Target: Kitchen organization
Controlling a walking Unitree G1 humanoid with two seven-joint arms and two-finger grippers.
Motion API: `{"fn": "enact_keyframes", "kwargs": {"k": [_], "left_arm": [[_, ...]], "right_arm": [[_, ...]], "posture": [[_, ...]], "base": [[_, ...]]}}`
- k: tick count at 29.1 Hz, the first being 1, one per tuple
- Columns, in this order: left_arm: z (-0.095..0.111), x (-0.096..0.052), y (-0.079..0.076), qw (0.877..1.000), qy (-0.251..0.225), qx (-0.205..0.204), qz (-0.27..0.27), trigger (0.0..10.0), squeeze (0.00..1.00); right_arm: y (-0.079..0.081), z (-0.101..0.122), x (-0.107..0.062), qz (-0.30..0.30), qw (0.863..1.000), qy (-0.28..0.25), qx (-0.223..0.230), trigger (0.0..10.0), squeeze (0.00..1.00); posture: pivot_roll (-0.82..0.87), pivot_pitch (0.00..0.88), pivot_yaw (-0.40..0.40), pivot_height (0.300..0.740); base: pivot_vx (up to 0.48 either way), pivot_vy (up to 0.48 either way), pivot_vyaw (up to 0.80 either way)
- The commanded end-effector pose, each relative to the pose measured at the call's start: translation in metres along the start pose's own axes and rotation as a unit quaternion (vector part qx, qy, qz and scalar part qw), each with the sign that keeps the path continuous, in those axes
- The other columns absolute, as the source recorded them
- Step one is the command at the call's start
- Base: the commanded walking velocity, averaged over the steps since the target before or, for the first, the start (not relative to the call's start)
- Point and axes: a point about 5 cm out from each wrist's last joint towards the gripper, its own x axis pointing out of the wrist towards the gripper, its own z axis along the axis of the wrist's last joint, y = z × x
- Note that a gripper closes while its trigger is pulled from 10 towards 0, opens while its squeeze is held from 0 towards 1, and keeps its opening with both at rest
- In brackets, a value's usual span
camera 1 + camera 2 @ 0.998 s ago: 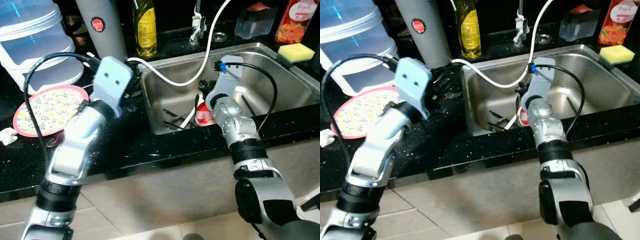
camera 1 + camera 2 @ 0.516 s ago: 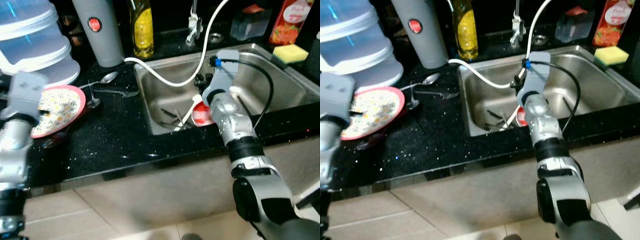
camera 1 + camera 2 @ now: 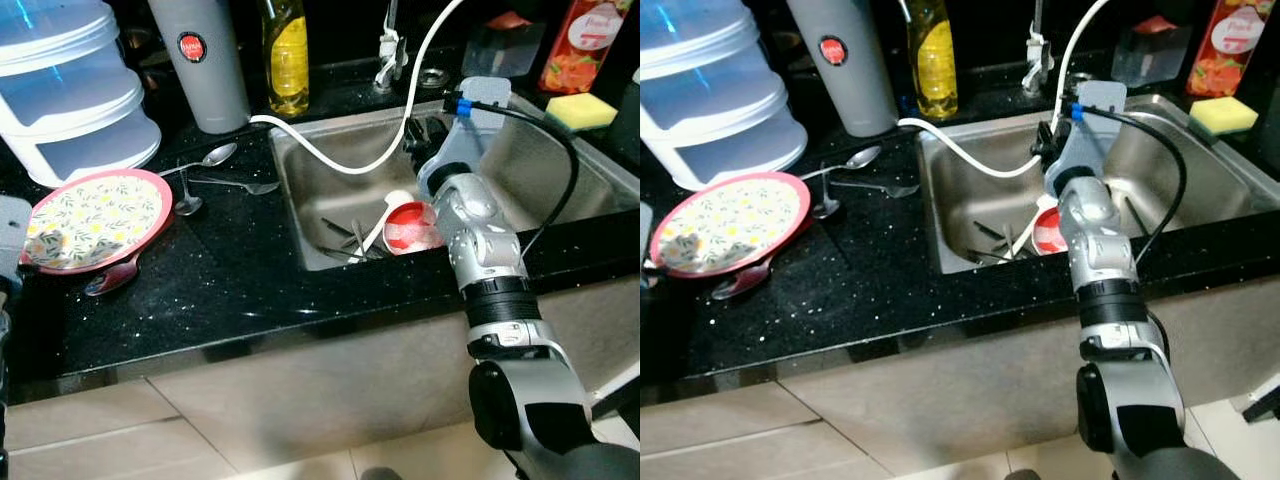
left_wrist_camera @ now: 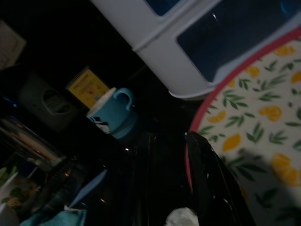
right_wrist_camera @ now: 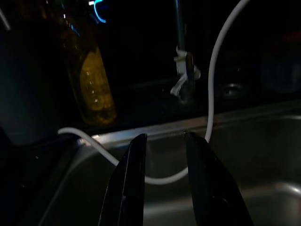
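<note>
A floral plate (image 3: 95,215) with a pink rim lies on the black counter, its near edge resting on a red spoon (image 3: 110,280). My left gripper (image 4: 167,139) is at the plate's left edge, open; the pink rim runs along the inner side of one finger (image 4: 211,183). My right gripper (image 5: 164,136) hangs open over the steel sink (image 3: 560,170), pointing at its back edge, with nothing between its fingers. In the sink lie a red bowl (image 3: 410,228), a white spoon (image 3: 385,212) and several dark utensils (image 3: 345,240).
Two metal spoons (image 3: 210,157) and a fork lie on the counter between plate and sink. Stacked white containers (image 3: 70,90), a grey flask (image 3: 200,60) and a yellow bottle (image 3: 285,55) stand behind. A white hose (image 3: 340,155) loops into the sink. A yellow sponge (image 3: 585,108) sits at the right.
My left arm has swung from over the counter beside the sink out to the far left by the plate. The right gripper has lifted a little toward the sink's back.
</note>
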Motion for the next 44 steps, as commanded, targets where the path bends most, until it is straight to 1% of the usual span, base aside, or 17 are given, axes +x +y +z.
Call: {"fn": "enact_keyframes", "kwargs": {"k": [1, 5, 9, 20, 23, 25, 26, 28, 29, 30, 31, 33, 36, 39, 41, 42, 44], "left_arm": [[-0.008, 0.001, 0.008, 1.000, 0.014, 0.017, -0.005, 10.0, 0.00], [-0.013, 0.000, 0.003, 1.000, 0.010, 0.019, -0.017, 10.0, 0.00], [-0.013, -0.002, 0.000, 0.999, -0.001, 0.040, -0.026, 10.0, 0.00], [-0.013, -0.012, -0.003, 0.999, -0.025, 0.023, -0.027, 10.0, 0.00], [-0.005, -0.020, -0.015, 0.998, -0.050, 0.017, -0.037, 10.0, 0.00], [0.018, -0.029, -0.033, 0.994, -0.098, 0.024, -0.045, 10.0, 0.00], [0.041, -0.036, -0.052, 0.989, -0.140, 0.015, -0.054, 10.0, 0.00], [0.047, -0.038, -0.059, 0.987, -0.151, 0.010, -0.058, 10.0, 0.00], [0.055, -0.039, -0.068, 0.984, -0.164, 0.004, -0.063, 10.0, 0.00], [0.055, -0.039, -0.068, 0.984, -0.164, 0.004, -0.063, 10.0, 0.00], [0.066, -0.042, -0.084, 0.981, -0.180, -0.005, -0.072, 10.0, 0.00], [0.068, -0.044, -0.087, 0.981, -0.181, -0.008, -0.070, 10.0, 0.00], [0.066, -0.044, -0.082, 0.983, -0.175, -0.002, -0.063, 10.0, 0.00], [0.048, -0.041, -0.049, 0.989, -0.142, 0.024, -0.021, 10.0, 0.00], [0.025, -0.027, -0.019, 0.994, -0.099, 0.048, 0.018, 10.0, 0.00], [0.025, -0.027, -0.019, 0.994, -0.099, 0.048, 0.018, 10.0, 0.00], [0.013, -0.019, -0.005, 0.995, -0.077, 0.064, 0.029, 10.0, 0.00]], "right_arm": [[0.002, 0.002, -0.002, 0.008, 1.000, -0.013, 0.009, 10.0, 0.00], [0.003, 0.004, -0.001, 0.011, 1.000, -0.015, 0.014, 10.0, 0.00], [0.006, 0.004, 0.000, 0.016, 1.000, -0.016, 0.017, 10.0, 0.00], [0.016, 0.001, 0.005, 0.033, 0.999, -0.008, 0.032, 10.0, 0.00], [0.019, -0.001, 0.005, 0.037, 0.999, -0.006, 0.038, 10.0, 0.00], [0.021, -0.003, 0.005, 0.040, 0.998, -0.002, 0.043, 10.0, 0.00], [0.022, -0.004, 0.006, 0.045, 0.998, 0.003, 0.044, 10.0, 0.00], [0.023, -0.005, 0.007, 0.046, 0.998, 0.004, 0.044, 10.0, 0.00], [0.025, -0.005, 0.008, 0.051, 0.998, 0.004, 0.044, 10.0, 0.00], [0.025, -0.005, 0.008, 0.051, 0.998, 0.004, 0.044, 10.0, 0.00], [0.031, -0.003, 0.009, 0.060, 0.997, 0.004, 0.046, 10.0, 0.00], [0.033, -0.002, 0.010, 0.065, 0.997, 0.004, 0.046, 10.0, 0.00], [0.033, -0.003, 0.011, 0.066, 0.997, 0.004, 0.046, 10.0, 0.00], [0.034, -0.005, 0.011, 0.068, 0.996, 0.007, 0.049, 10.0, 0.00], [0.035, -0.005, 0.011, 0.068, 0.996, 0.008, 0.052, 10.0, 0.00], [0.035, -0.005, 0.011, 0.068, 0.996, 0.008, 0.052, 10.0, 0.00], [0.035, -0.006, 0.011, 0.069, 0.996, 0.007, 0.053, 10.0, 0.00]], "posture": [[-0.12, 0.000, 0.054, 0.740], [-0.11, 0.000, 0.048, 0.740], [-0.10, 0.000, 0.037, 0.740], [-0.05, 0.000, 0.018, 0.740], [-0.03, 0.000, 0.012, 0.740], [-0.01, 0.000, -0.010, 0.740], [0.00, 0.000, -0.020, 0.740], [0.00, 0.000, -0.020, 0.740], [0.00, 0.000, -0.029, 0.740], [0.00, 0.000, -0.029, 0.740], [0.01, 0.000, -0.041, 0.740], [0.01, 0.000, -0.044, 0.740], [0.01, 0.000, -0.049, 0.740], [0.02, 0.000, -0.051, 0.740], [0.02, 0.000, -0.046, 0.740], [0.02, 0.000, -0.046, 0.740], [0.02, 0.000, -0.044, 0.740]], "base": [[0.000, 0.000, 0.00], [0.000, 0.000, 0.00], [0.000, 0.000, 0.00], [0.000, 0.000, 0.00], [0.000, 0.000, 0.00], [0.000, 0.000, 0.00], [0.000, 0.000, 0.00], [0.000, 0.000, 0.00], [0.000, 0.000, 0.00], [0.000, 0.000, 0.00], [0.000, 0.000, 0.00], [0.000, 0.000, 0.00], [0.000, 0.000, 0.00], [0.000, 0.000, 0.00], [0.000, 0.000, 0.00], [0.000, 0.000, 0.00], [0.000, 0.000, 0.00]]}}
